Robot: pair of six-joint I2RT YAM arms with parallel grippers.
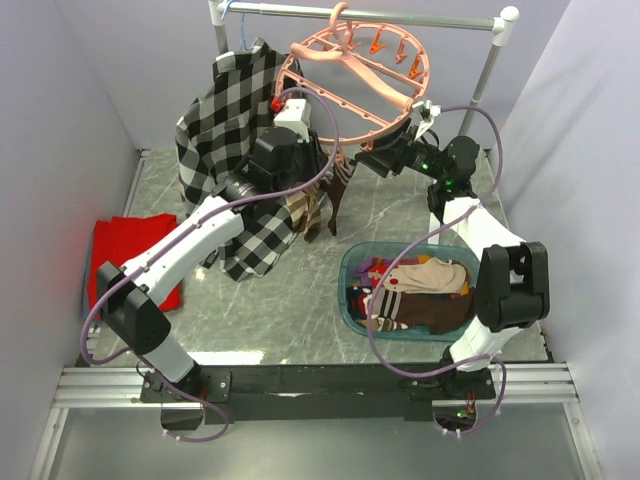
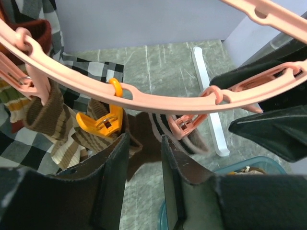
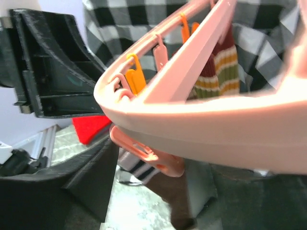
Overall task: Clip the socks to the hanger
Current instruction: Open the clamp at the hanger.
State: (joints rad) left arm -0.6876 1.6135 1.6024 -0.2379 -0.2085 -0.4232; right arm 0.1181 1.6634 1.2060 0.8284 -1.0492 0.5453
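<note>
The pink hanger point(image 1: 352, 88) hangs from the rail with several socks clipped under its near rim. A dark brown sock point(image 1: 340, 198) with a striped cuff point(image 3: 139, 167) hangs from a pink clip point(image 3: 149, 154). My right gripper point(image 3: 151, 187) is open, with one finger on each side of the next clip, an empty one. From the other side, my left gripper point(image 2: 144, 139) is open just short of the same sock point(image 2: 144, 143), nothing between its pads. Striped brown socks point(image 2: 53, 120) hang to the left beside an orange clip point(image 2: 103, 122). In the top view the left gripper point(image 1: 335, 170) and the right gripper point(image 1: 368, 160) meet under the ring.
A teal basket point(image 1: 350, 275) at the front right holds several more socks point(image 1: 425, 290). A black-and-white plaid shirt point(image 1: 225, 120) hangs on the grey rail point(image 1: 400, 15) to the left. A red cloth point(image 1: 120, 250) lies at the left wall. The rail's white foot point(image 2: 208, 105) rests on the marble top.
</note>
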